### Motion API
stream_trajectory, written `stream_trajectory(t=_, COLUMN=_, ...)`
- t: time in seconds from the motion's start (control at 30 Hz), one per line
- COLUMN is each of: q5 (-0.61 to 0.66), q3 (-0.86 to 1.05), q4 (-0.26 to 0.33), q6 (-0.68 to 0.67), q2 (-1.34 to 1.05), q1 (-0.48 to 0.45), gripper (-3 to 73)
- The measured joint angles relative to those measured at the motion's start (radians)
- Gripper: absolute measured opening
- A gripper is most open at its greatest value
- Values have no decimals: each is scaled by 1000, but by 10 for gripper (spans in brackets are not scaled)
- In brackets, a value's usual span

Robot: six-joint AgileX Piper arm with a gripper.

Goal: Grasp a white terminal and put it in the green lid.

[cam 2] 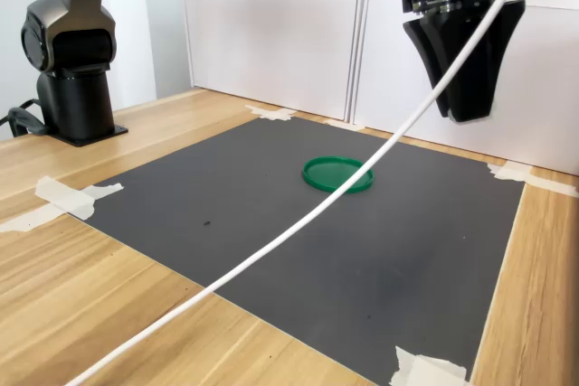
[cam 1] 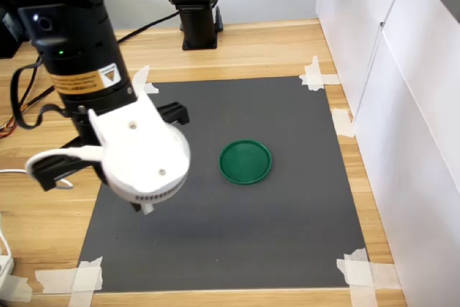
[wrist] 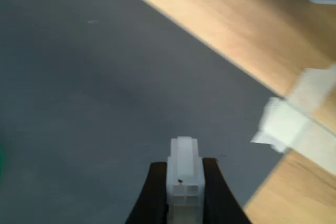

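In the wrist view the claw (wrist: 184, 192) is clamped on the white terminal (wrist: 183, 174), which stands lengthwise between the two black fingers (wrist: 214, 192) and projects past their tips. The claw hangs above the dark mat (cam 1: 237, 213), well apart from the green lid (cam 1: 246, 161), which lies flat and empty near the mat's centre in both exterior views. Judged risk: the grip covers only the terminal's rear portion, so a fast swing toward the lid could tilt or drop it. Releasing from height could make the light terminal bounce over the lid's low rim. The white cable (cam 2: 298, 223) crossing the second exterior view could snag during travel.
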Motion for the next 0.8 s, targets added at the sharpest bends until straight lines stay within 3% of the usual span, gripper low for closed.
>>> stream_trajectory(t=0.23, q5=1, q3=158, q4=29, q6=21, q2=-90, q1=104, gripper=91)
stream_trajectory(t=0.5, q5=-30, q3=390, q4=-19, q6=28, q2=-192, q1=228, gripper=91)
stream_trajectory(t=0.8, q5=-204, q3=625, q4=-18, q6=-48, q2=-265, q1=237, gripper=91)
